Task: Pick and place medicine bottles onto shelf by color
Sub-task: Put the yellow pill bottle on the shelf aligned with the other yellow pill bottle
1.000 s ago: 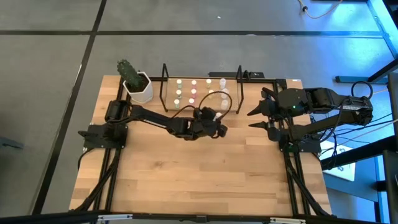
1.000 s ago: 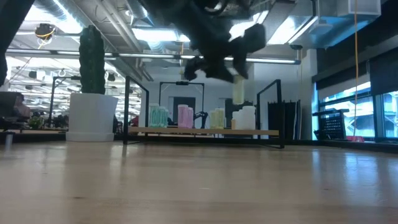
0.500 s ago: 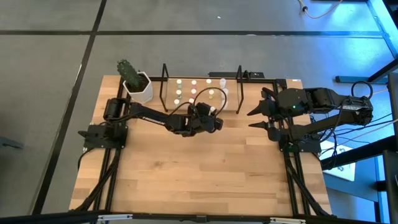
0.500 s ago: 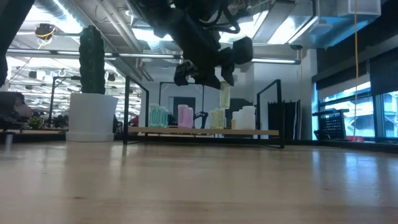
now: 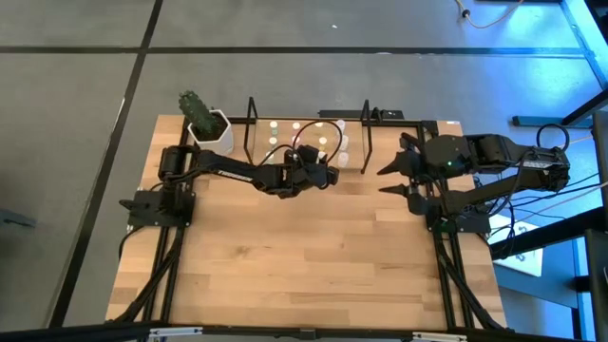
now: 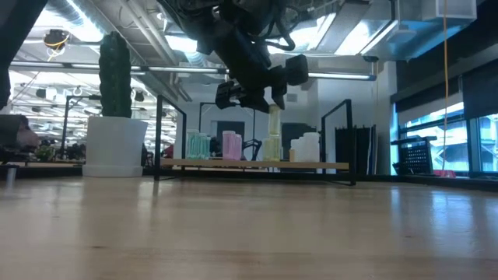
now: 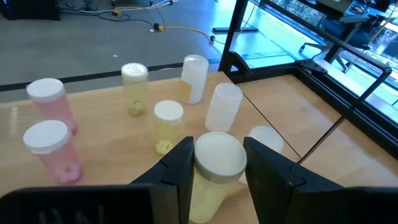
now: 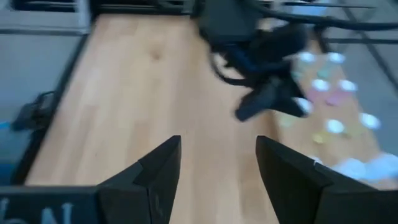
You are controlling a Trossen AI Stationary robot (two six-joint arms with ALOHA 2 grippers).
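Wooden table [image 5: 313,256]: shelf [image 5: 258,142], cactus pot [image 5: 213,133]

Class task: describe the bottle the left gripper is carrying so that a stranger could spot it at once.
Find the wire shelf at the table's far edge. Just above its floor hangs the left gripper, shut on a pale yellow bottle. It alone is lifted; the other bottles stand on the shelf.

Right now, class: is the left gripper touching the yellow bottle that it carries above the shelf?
Touching. The left wrist view shows the left gripper with both dark fingers pressed against the sides of the yellow bottle.
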